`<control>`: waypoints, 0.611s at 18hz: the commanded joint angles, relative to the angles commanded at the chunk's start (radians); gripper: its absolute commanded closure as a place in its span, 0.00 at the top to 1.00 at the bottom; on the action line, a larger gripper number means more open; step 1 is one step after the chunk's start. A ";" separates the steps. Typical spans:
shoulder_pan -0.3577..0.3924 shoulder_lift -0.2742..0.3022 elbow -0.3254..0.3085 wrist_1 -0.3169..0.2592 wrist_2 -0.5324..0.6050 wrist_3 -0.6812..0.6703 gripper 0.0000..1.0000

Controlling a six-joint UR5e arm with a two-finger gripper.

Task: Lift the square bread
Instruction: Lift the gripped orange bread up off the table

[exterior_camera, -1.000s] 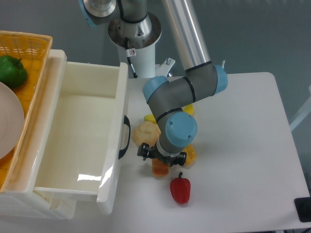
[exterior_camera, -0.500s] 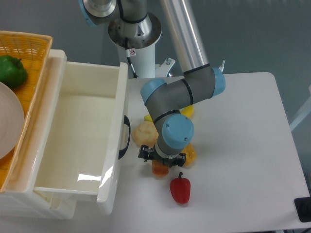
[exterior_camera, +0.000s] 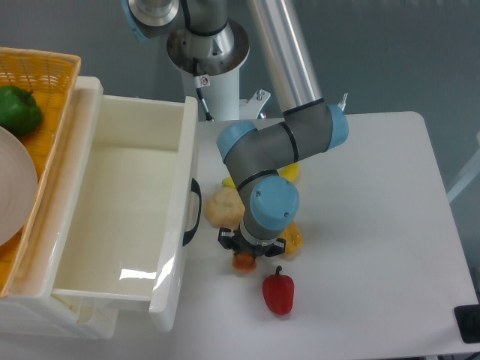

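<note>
An open white drawer [exterior_camera: 112, 217] is being shown at left. Beside a cream bun [exterior_camera: 224, 207], the square bread [exterior_camera: 242, 262] is being gripped on the bench [exterior_camera: 375, 225] by the end effector [exterior_camera: 247, 253], above a red pepper [exterior_camera: 278, 293].

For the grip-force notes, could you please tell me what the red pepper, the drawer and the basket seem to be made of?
The red pepper looks like moulded plastic, smooth with a slight sheen. The drawer appears to be glossy cream plastic, with a bright window reflection on its floor. The basket has an orange woven lattice; plastic or wicker, I cannot tell.
</note>
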 joint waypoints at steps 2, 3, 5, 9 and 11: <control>0.000 0.002 0.011 -0.002 0.002 0.003 0.00; 0.000 0.003 0.014 -0.002 0.002 0.005 0.00; 0.002 0.009 0.025 -0.003 0.002 0.005 0.00; 0.006 0.043 0.040 -0.009 0.002 0.008 0.00; 0.008 0.060 0.043 -0.011 0.000 0.009 0.00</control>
